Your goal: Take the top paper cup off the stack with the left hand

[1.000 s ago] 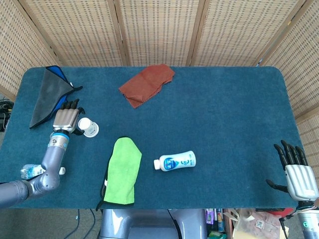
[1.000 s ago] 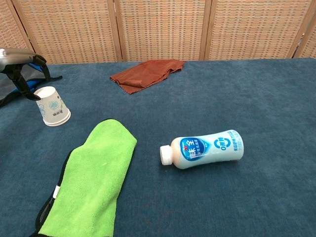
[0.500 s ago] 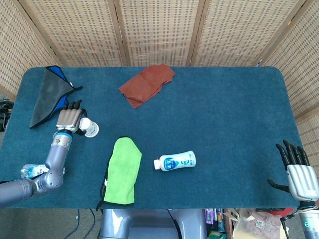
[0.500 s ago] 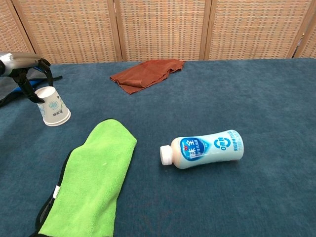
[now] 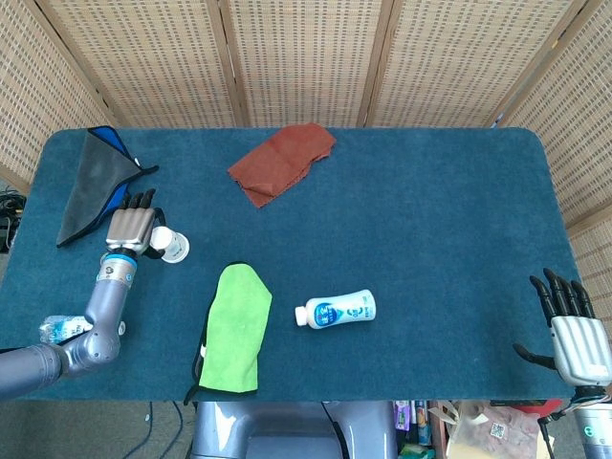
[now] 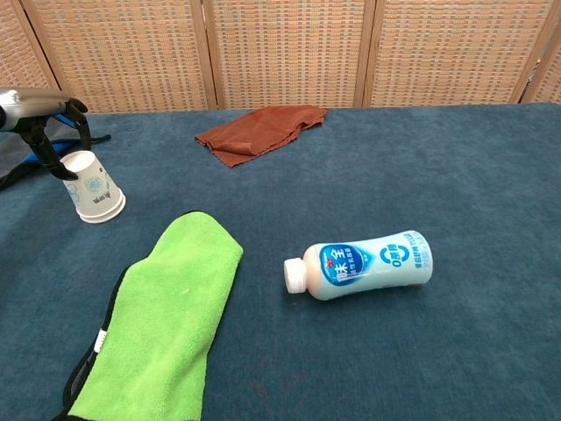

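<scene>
The paper cup stack (image 6: 93,188) stands upside down on the blue table at the left, leaning a little; in the head view the cup stack (image 5: 173,246) shows just right of my left hand. My left hand (image 5: 131,229) reaches over it, and in the chest view the left hand (image 6: 42,118) has its thumb on the left side of the top cup's closed end and fingers behind it, gripping it. The cup's rim still sits low on the stack. My right hand (image 5: 572,331) hangs off the table's front right corner, fingers spread, holding nothing.
A green cloth (image 6: 162,307) lies in front of the cups. A milk bottle (image 6: 359,264) lies on its side mid-table. A red cloth (image 5: 282,161) is at the back, a grey and blue cloth (image 5: 91,182) behind the left hand, a small bottle (image 5: 57,330) at the left edge.
The left hand has closed in on the top cup's closed end and the cup now leans slightly more. The right hand has stayed at the same height.
</scene>
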Robot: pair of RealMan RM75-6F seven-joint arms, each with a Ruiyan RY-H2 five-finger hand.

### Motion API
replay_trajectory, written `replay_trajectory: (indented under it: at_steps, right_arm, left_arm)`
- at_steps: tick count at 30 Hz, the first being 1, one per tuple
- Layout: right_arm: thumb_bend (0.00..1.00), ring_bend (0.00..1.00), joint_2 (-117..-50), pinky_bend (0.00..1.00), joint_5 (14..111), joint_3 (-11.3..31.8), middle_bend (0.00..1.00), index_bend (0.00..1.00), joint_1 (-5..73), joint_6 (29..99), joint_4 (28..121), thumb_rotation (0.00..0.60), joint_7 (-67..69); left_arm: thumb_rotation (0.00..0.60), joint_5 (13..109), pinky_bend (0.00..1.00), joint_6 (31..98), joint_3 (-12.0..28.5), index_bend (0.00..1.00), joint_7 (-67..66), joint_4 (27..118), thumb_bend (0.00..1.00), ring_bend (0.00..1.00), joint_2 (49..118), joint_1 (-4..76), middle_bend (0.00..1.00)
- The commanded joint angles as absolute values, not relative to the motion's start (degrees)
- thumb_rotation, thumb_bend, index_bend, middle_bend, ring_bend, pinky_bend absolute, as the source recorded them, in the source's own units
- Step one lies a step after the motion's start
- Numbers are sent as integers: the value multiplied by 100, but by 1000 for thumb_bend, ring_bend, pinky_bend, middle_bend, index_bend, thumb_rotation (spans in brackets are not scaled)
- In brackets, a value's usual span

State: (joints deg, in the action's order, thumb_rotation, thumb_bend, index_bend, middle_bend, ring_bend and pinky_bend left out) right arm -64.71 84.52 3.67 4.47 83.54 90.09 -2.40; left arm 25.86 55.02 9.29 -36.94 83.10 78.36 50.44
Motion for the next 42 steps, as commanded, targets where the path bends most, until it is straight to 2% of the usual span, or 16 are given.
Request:
replay_trajectory:
  at_steps: [1,11,17,27,35,42]
  right_arm:
    - [116,0,-6469,0,8450,370,0,0,446,8356,9006,600,-235]
    - [116,0,-6463,0,8419,391,0,0,439,8364,8990,600,-192]
    - [115,0,-6472,0,8426,386,0,0,441,8360,8994,600,-220]
    - [116,0,-6487,0,8419,400,0,0,448,8366,8996,600,-270]
    - [115,0,-6499,0,8426,394,0,0,444,8379,9033,600,-365]
    - [116,0,-6515,0,8439,380,0,0,443,8379,9056,600,-429]
  left_arm:
    - [600,2630,0,5546,973,447,-3667,8452,240,0,7723,5042,0]
    - [600,2518,0,5505,1182,447,-3517,9159,240,0,7083,5048,0]
    - [600,2423,0,5548,1276,447,-3619,10003,239,0,6158,5086,0]
    - [600,2595,0,5449,1051,447,-3388,10369,240,0,5127,4781,0]
    - [600,3197,0,5224,821,447,-2768,10015,239,0,5065,4335,0]
    - [600,3641,0,5003,640,447,-2276,9441,240,0,5459,4054,0]
